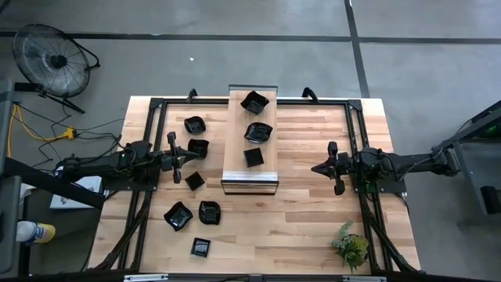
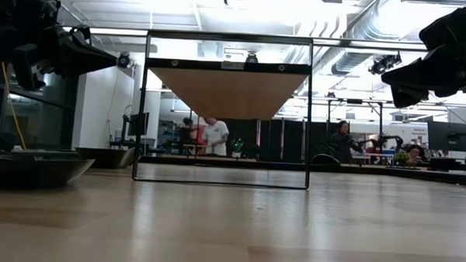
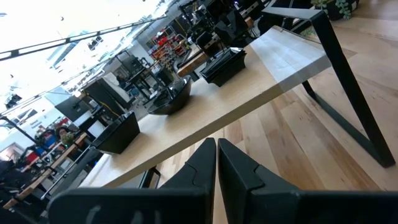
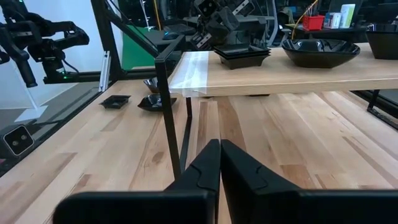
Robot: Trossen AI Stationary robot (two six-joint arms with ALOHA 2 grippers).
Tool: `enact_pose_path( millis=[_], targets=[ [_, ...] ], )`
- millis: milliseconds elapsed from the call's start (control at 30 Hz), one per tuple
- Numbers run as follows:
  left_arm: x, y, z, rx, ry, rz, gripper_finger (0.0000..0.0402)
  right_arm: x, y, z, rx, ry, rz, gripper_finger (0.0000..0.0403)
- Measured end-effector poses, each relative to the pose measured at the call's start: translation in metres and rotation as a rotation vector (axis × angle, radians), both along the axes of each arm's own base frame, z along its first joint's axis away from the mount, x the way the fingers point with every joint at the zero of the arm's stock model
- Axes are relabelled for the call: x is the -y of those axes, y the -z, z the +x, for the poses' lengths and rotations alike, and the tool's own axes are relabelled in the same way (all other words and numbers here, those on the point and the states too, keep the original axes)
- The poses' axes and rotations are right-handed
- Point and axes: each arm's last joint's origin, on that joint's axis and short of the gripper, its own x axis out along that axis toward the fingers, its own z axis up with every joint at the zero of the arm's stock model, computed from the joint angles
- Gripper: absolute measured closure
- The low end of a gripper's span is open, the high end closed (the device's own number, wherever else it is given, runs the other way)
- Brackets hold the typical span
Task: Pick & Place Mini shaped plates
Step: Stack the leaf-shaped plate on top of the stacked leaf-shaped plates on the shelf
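Three glossy black mini plates [image 1: 258,131] sit on top of a raised wooden shelf [image 1: 235,153] at the table's middle. They also show in the left wrist view [image 3: 171,99] and the right wrist view [image 4: 320,51]. Several more black plates [image 1: 198,148] lie on the table left of the shelf, and one [image 2: 33,169] is close by in the low view. My left gripper [image 1: 185,157] [image 3: 216,148] hovers shut among the left plates and points at the shelf. My right gripper [image 1: 315,168] [image 4: 220,148] hovers shut to the right of the shelf and points toward it.
The shelf stands on a thin black frame [image 2: 144,104] with open space under it. A small green plant [image 1: 350,244] stands at the near right corner. A floor fan [image 1: 51,55] is beyond the far left corner. People show in the room behind [image 2: 215,136].
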Motion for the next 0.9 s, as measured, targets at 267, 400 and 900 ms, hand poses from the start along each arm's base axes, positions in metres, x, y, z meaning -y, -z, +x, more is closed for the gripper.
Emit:
enact_pose_path(
  millis=[267,400,900],
  targets=[
    [0.0,0.0001,0.0,-0.001,0.0,0.0,0.0389,0.0,0.0,0.0,0.0,0.0,0.0,0.0397],
    [0.0,0.0,0.0,0.0,0.0,0.0,0.0389,0.0,0.0,0.0,0.0,0.0,0.0,0.0397],
    [0.0005,-0.0012,0.0003,0.023,0.018,-0.003,0.0389,0.0,0.0002,0.0,-0.001,0.0,0.0,0.0397]
  ],
)
